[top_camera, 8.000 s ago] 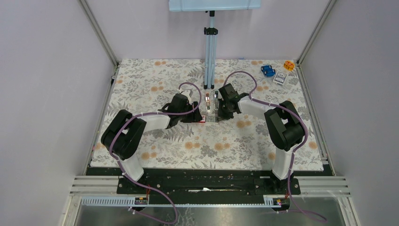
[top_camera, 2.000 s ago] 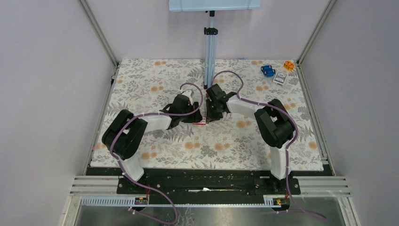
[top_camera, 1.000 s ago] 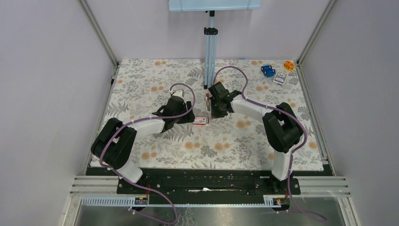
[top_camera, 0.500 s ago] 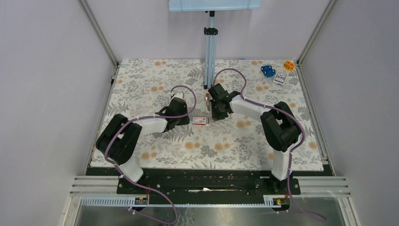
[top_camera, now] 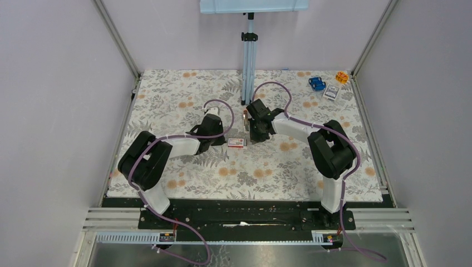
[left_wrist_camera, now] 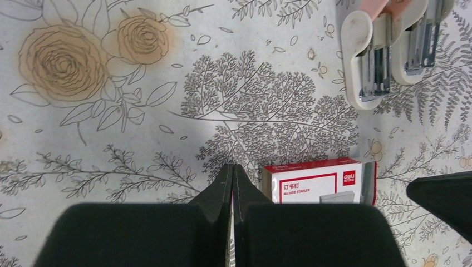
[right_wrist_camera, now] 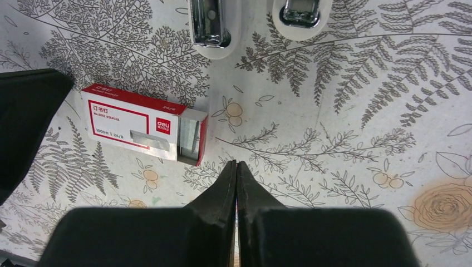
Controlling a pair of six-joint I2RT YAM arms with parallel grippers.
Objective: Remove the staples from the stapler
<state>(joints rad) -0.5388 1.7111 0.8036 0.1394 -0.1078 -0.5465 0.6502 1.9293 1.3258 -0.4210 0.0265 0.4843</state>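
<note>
Two staplers lie side by side on the floral mat, with white bases and metal channels. Whether staples sit in their channels I cannot tell. A red and white staple box lies just in front of them, with grey staples showing at its open end. My left gripper is shut and empty, just left of the staple box. My right gripper is shut and empty, just right of the box.
A metal stand pole rises behind the staplers. Small blue, orange and grey items sit at the far right corner of the mat. Frame rails and walls bound the mat on both sides.
Both grippers have closed on nothing. The left arm has shifted slightly beside the box. The box's grey inner part, which stuck out to the right, is now mostly in; the staplers have not moved.
</note>
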